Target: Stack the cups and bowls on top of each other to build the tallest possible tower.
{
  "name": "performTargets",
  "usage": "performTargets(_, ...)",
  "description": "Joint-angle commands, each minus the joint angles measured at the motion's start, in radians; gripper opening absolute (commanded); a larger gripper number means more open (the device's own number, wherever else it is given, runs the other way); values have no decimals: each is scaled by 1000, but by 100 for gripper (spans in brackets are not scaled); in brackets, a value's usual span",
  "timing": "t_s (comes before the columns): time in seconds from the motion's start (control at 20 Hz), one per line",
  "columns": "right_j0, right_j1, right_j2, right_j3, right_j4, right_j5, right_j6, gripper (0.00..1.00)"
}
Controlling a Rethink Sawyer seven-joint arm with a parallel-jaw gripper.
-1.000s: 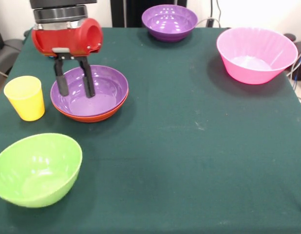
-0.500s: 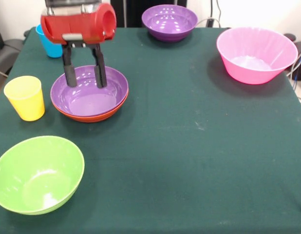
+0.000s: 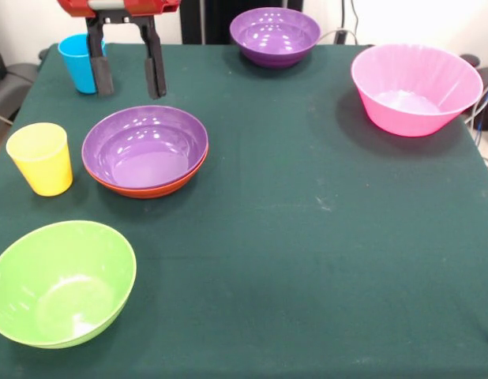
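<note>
My gripper [image 3: 128,86] hangs open and empty above the far edge of a purple bowl [image 3: 144,148] that is nested in the wide orange bowl [image 3: 149,189], a two-bowl stack. A blue cup [image 3: 78,63] stands behind the gripper at the far left, partly hidden by one finger. A yellow cup [image 3: 41,159] stands left of the stack. A lime green bowl [image 3: 61,282] sits near left. A second purple bowl [image 3: 274,35] is at the far middle. The big pink bowl [image 3: 415,88] is far right. The purple cup and the small red and orange bowls are out of view.
The dark green table [image 3: 307,237] fills the view; its right edge runs past the pink bowl. Cables and dark equipment [image 3: 485,95] lie beyond the right edge.
The gripper has risen out of the purple bowl and drawn back up toward the far side, staying open. The blue cup has come into sight behind it.
</note>
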Motion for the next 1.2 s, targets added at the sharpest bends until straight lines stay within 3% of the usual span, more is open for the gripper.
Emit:
performTargets(0.05, 46, 27, -16, -25, -15, 147, -49, 100)
performTargets(1.2, 70, 95, -22, -123, -28, 172, -59, 100)
